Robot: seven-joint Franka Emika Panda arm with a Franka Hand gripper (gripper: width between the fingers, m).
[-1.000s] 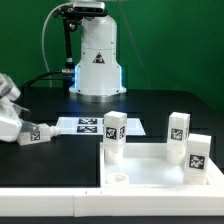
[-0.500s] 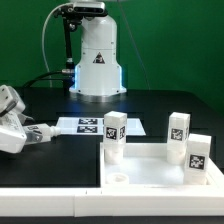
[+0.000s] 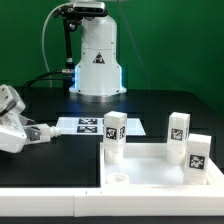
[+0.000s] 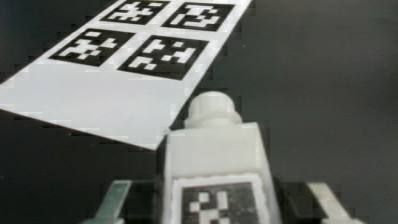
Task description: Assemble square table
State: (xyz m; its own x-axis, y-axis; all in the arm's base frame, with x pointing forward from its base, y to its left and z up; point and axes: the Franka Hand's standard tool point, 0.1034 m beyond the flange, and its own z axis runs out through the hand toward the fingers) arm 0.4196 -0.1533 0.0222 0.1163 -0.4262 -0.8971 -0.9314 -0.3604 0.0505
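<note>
The white square table top (image 3: 160,172) lies at the exterior view's right front. Three stubby tagged legs stand upright on it: one at the left (image 3: 114,136), one at the back (image 3: 178,134), one at the right (image 3: 197,153). One round corner socket (image 3: 120,178) at the front is bare. My gripper (image 3: 24,130) is at the exterior view's far left, tilted low over the black table. It is shut on the fourth leg (image 3: 38,133). In the wrist view that leg (image 4: 217,150) sits between the fingers of the gripper (image 4: 217,200), its screw tip pointing at the marker board.
The marker board (image 3: 95,125) lies flat between the gripper and the table top, and shows in the wrist view (image 4: 125,70). The robot base (image 3: 97,60) stands at the back. A long white rail (image 3: 50,195) runs along the front.
Over the last second the gripper body has sunk lower and tilted. The held leg has stayed almost where it was. Nothing on the table top has moved.
</note>
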